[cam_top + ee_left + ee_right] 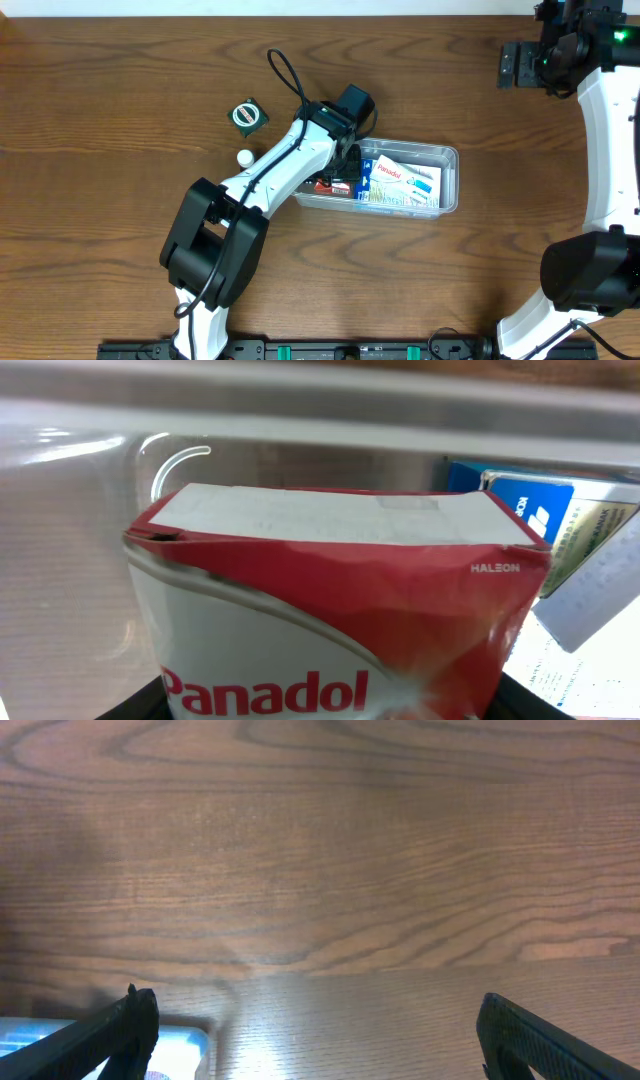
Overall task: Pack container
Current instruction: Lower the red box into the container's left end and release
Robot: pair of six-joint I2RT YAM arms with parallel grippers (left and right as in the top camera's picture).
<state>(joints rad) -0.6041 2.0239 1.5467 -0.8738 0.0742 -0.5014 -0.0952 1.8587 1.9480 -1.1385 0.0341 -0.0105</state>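
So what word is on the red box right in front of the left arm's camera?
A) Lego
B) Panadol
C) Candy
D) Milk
B: in the left wrist view, big red letters on the white part of the red box spell Panadol.

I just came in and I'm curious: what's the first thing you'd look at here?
The white left arm dips into the clear tub in the middle of the brown table. Its tool holds a red and white medicine box at the tub's left end. A small green thing lies on the table left of the tub.
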